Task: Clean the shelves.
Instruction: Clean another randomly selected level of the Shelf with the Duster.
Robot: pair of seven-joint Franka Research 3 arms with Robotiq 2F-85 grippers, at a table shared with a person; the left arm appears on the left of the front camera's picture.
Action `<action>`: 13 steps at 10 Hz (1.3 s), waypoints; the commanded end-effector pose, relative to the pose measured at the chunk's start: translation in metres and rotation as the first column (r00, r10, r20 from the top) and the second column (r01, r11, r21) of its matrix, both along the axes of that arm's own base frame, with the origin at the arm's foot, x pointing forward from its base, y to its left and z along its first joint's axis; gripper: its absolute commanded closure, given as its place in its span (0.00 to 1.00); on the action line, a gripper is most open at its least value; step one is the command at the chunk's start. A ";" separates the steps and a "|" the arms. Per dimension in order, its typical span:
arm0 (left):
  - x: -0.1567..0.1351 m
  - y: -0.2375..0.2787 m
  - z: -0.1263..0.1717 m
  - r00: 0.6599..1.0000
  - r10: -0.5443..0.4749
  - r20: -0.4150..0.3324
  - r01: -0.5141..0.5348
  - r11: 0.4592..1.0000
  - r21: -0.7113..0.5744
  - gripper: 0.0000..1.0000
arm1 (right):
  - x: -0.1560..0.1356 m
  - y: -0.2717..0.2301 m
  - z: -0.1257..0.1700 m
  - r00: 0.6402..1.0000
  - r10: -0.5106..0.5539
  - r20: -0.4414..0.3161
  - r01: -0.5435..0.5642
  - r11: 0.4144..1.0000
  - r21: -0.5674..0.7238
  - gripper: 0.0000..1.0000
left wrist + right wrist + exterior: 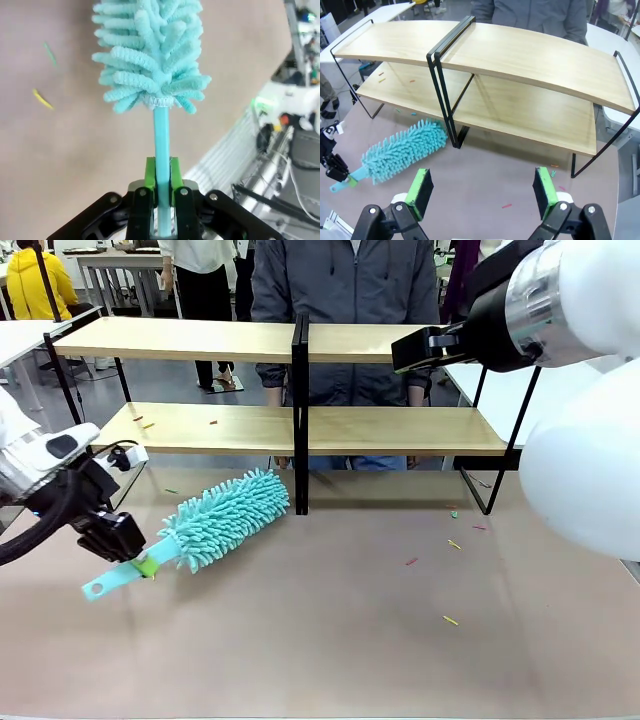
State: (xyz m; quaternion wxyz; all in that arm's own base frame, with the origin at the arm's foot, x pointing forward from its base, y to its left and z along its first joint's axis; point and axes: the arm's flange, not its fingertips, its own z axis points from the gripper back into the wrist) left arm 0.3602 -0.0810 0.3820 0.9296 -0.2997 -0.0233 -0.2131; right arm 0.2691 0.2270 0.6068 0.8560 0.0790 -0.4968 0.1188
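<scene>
My left fingers [149,175] pinch the seemingly light duster [222,517] by its stiff handle, soft head just ahead. My right fingers [421,186] gape empty before the rigid shelves [530,55].

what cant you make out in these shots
- Front view: the white right arm covers the upper right end of the two-tier light wood shelves.
- Left wrist view: the fluffy teal duster's handle end is cut off by the bottom edge, below the shut left claw.
- Front view: the coloured scraps on the lower board are too small to identify.
</scene>
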 end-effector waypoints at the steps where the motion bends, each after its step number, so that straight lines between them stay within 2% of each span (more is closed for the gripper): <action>1: 0.009 -0.025 -0.009 0.995 0.080 0.053 -0.081 0.997 0.001 0.87 | 0.001 0.000 0.001 1.000 -0.001 0.001 0.001 1.000 0.001 0.00; 2: 0.019 -0.037 -0.011 0.992 0.100 0.077 -0.101 0.995 0.013 0.87 | 0.001 0.000 0.001 1.000 -0.001 0.001 0.001 1.000 0.001 0.00; 4: 0.042 -0.059 -0.018 0.992 0.094 0.081 -0.096 0.995 0.026 0.87 | 0.001 0.000 0.001 1.000 -0.001 0.001 0.001 1.000 0.001 0.00; 5: 0.056 -0.068 -0.022 0.986 0.130 0.105 -0.134 0.990 0.032 0.87 | 0.001 0.000 0.001 1.000 -0.001 0.001 0.001 1.000 0.001 0.00; 7: 0.077 -0.079 -0.033 0.975 0.194 0.106 -0.202 0.977 0.069 0.87 | 0.001 0.000 0.001 1.000 -0.001 0.001 0.001 1.000 0.001 0.00; 10: 0.083 -0.076 -0.040 0.962 0.262 0.070 -0.269 0.957 0.111 0.87 | 0.001 0.000 0.001 1.000 -0.001 0.001 0.001 1.000 0.001 0.00; 11: 0.082 -0.073 -0.041 0.951 0.299 0.077 -0.307 0.942 0.136 0.87 | 0.001 0.000 0.001 1.000 -0.001 0.001 0.001 1.000 0.001 0.00; 13: 0.072 -0.060 -0.034 0.905 0.404 0.136 -0.421 0.896 0.144 0.87 | 0.001 0.000 0.001 1.000 -0.001 0.001 0.001 1.000 0.001 0.00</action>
